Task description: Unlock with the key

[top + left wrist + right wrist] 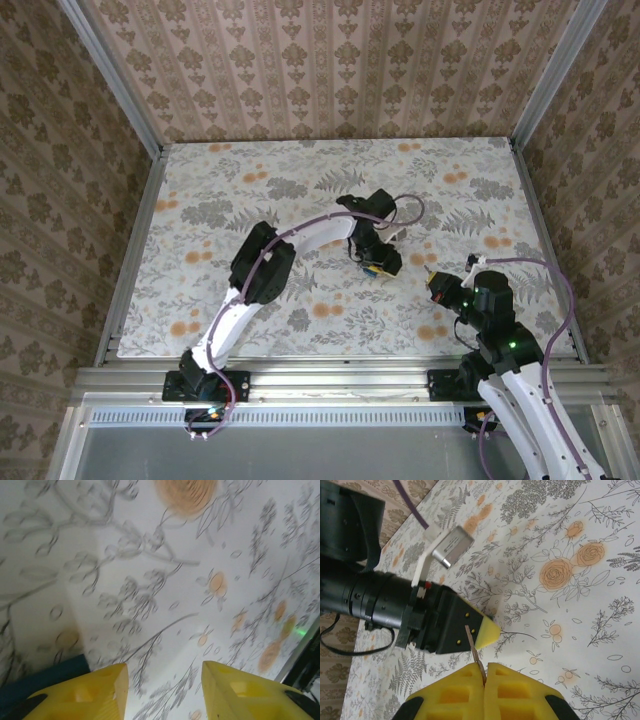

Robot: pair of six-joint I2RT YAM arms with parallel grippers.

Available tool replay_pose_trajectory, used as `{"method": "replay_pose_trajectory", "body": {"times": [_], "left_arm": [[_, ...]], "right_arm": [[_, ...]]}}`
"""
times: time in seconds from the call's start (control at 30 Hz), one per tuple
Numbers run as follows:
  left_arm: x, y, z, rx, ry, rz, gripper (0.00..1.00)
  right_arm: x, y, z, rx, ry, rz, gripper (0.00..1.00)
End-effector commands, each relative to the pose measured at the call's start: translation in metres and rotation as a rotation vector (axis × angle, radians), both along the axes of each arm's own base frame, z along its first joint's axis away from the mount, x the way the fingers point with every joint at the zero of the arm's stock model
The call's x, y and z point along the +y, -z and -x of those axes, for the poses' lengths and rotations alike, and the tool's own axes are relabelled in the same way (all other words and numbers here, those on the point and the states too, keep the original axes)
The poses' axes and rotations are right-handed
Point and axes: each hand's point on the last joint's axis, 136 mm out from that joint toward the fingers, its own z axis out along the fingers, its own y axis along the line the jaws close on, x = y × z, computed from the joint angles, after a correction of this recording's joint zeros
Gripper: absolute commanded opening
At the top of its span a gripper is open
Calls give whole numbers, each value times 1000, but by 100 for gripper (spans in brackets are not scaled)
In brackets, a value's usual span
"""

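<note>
While my R gripper (485, 674) is clamped on the key (473, 647), just beside the L gripper (164, 674), whose jaws stand apart w/ nothing between, I judge insertion & turn not yet done.

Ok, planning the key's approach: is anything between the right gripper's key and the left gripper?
Nothing visible does. Only patterned table shows between the key, pinched in the right gripper, and the open left gripper.
</note>
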Motion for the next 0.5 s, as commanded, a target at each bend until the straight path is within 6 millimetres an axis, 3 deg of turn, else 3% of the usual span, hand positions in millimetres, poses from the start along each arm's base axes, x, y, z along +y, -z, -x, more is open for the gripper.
{"method": "replay_pose_trajectory", "body": {"times": [0.0,0.2,0.33,0.47], "left_arm": [[26,-9,8,-48,23,-72,51],[48,-26,7,-119,-60,-92,51],[52,-40,-3,-151,-211,-68,58],[64,-34,-11,-118,-418,-135,64]], "right_arm": [[1,-5,-4,-26,0,-17,0],[2,-3,-4,-22,1,-32,0],[3,-2,-5,-22,0,-36,0],[3,-2,-5,-23,1,-40,0]]}}
